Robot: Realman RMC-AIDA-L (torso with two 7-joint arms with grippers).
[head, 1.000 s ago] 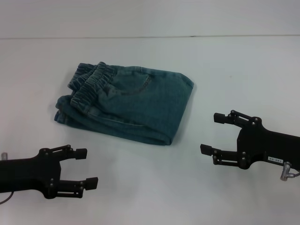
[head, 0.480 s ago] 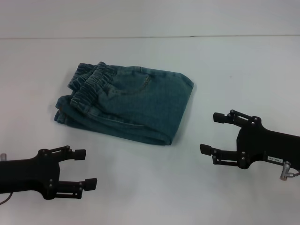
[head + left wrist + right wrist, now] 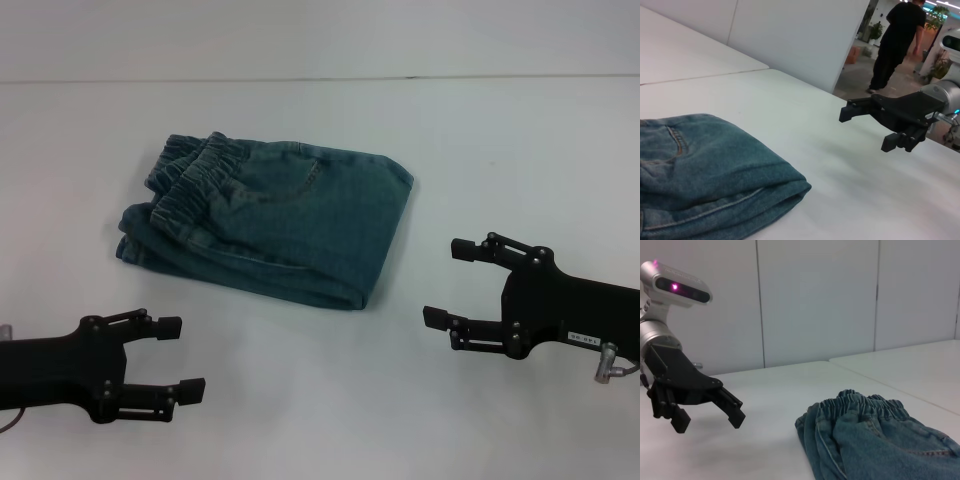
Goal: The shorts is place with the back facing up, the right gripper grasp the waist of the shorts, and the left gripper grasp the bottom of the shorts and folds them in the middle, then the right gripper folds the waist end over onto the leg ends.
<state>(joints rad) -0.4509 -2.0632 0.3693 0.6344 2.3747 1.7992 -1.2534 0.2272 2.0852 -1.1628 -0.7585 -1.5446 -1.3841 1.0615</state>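
Observation:
The blue denim shorts (image 3: pixel 270 220) lie folded into a compact stack on the white table, a back pocket facing up. The gathered waist (image 3: pixel 195 175) lies on top at the stack's left end, over the layers beneath; the bottom, the leg ends, I cannot pick out. My left gripper (image 3: pixel 182 357) hovers open and empty near the table's front left, well clear of the cloth. My right gripper (image 3: pixel 448 282) is open and empty to the right of the fold edge. The left wrist view shows the shorts (image 3: pixel 705 165) and the right gripper (image 3: pixel 867 129); the right wrist view shows the waist (image 3: pixel 860 402) and the left gripper (image 3: pixel 709 421).
A seam (image 3: pixel 320 78) runs across the white table behind the shorts. In the left wrist view a person (image 3: pixel 900 40) in black stands far off, beyond the table. White wall panels back the right wrist view.
Both grippers have kept their places, staying open. The shorts have not moved.

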